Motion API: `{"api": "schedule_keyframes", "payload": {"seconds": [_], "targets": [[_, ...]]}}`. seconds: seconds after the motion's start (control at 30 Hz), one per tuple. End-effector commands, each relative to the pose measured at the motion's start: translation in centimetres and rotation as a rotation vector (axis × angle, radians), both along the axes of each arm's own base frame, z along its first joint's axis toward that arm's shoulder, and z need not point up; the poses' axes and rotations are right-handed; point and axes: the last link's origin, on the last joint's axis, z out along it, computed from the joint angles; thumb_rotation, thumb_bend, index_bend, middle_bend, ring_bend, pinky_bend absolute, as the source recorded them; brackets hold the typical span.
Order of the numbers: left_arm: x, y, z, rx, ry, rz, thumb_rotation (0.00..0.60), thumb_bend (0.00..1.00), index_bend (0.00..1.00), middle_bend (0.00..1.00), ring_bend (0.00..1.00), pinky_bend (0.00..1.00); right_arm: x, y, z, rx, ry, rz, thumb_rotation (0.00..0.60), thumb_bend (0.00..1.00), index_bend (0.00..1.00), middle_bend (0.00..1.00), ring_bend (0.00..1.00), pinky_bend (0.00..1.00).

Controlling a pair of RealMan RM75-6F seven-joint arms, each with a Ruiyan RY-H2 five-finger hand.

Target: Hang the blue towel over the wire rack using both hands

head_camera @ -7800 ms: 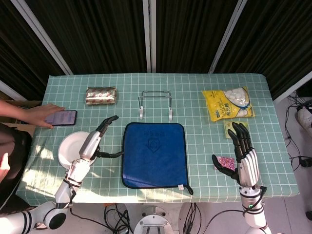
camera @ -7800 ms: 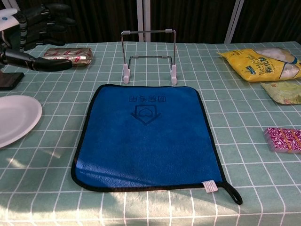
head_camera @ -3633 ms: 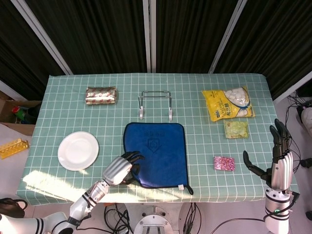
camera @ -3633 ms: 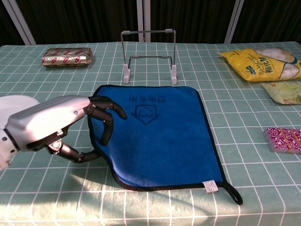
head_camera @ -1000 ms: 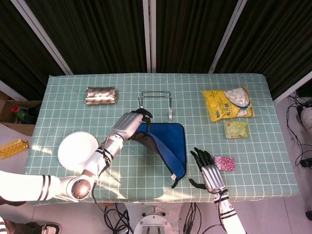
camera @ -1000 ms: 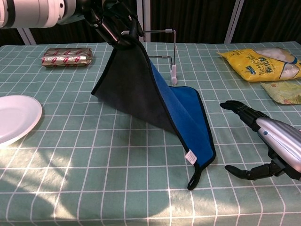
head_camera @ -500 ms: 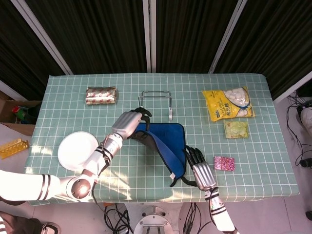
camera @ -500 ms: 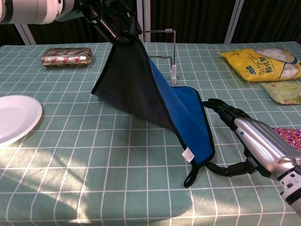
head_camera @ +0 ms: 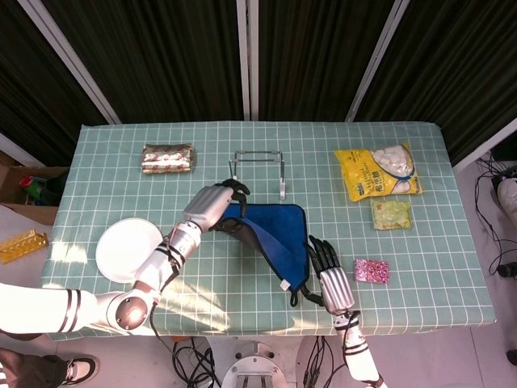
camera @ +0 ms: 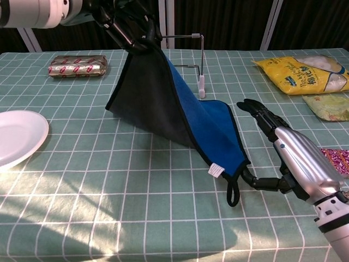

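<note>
Where the checked tablecloth (head_camera: 121, 162) lies bare at the left, room is left beside the blue towel (camera: 207, 123), which is lifted by one corner in the clenched left hand (head_camera: 208, 206) near the wire rack (camera: 182, 60). Its grey underside is shown by both the chest and head views. Fingers spread, the right hand (camera: 297, 158) is set at the towel's low corner, holding nothing.

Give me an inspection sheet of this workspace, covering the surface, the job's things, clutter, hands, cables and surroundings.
Surface: table under a green checked cloth.
Job's things: blue towel lifted by one corner, not yet over the wire rack.
Clutter: white plate, foil packet, yellow bag, green sachet, pink packet.
Hands: left hand holds the towel's raised corner; right hand open beside the low corner.
Cables: several on the floor right of the table.
Surroundings: dark curtains behind.
</note>
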Motion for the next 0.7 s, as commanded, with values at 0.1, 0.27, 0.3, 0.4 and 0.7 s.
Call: {"api": "schedule_keyframes", "payload": {"seconds": [0.1,0.27,0.3,0.4,0.7], "targets": [[-0.2,0.0,0.0,-0.001,-0.001,0.005,0.600,0.43,0.72,0.25,0.13,0.23,-0.2,-0.2,0.2,-0.023,-0.035,-0.019,0.600,0.49,0.41,0.00,0.00,0.00],[-0.4,0.0,0.3,0.000,-0.005,0.007,0.600,0.43,0.72,0.25,0.13,0.23,-0.2,-0.3,0.4,-0.041,-0.074,-0.041,0.600,0.54,0.81,0.04,0.00,0.00],[-0.4,-0.1,0.3,-0.001,-0.006,0.006,0.600,0.43,0.72,0.25,0.13,0.23,-0.2,-0.3,0.5,-0.046,-0.083,-0.046,0.600,0.56,0.87,0.06,0.00,0.00],[-0.4,-0.2,0.5,-0.002,-0.012,0.003,0.600,0.43,0.72,0.25,0.13,0.23,-0.2,-0.6,1.0,-0.067,-0.120,-0.060,0.600,0.59,0.98,0.11,0.00,0.00],[-1.3,-0.5,1.2,0.010,-0.041,0.019,0.600,0.43,0.72,0.25,0.13,0.23,0.1,-2.2,4.5,-0.137,-0.207,-0.078,0.600,0.62,1.00,0.14,0.00,0.00]]}}
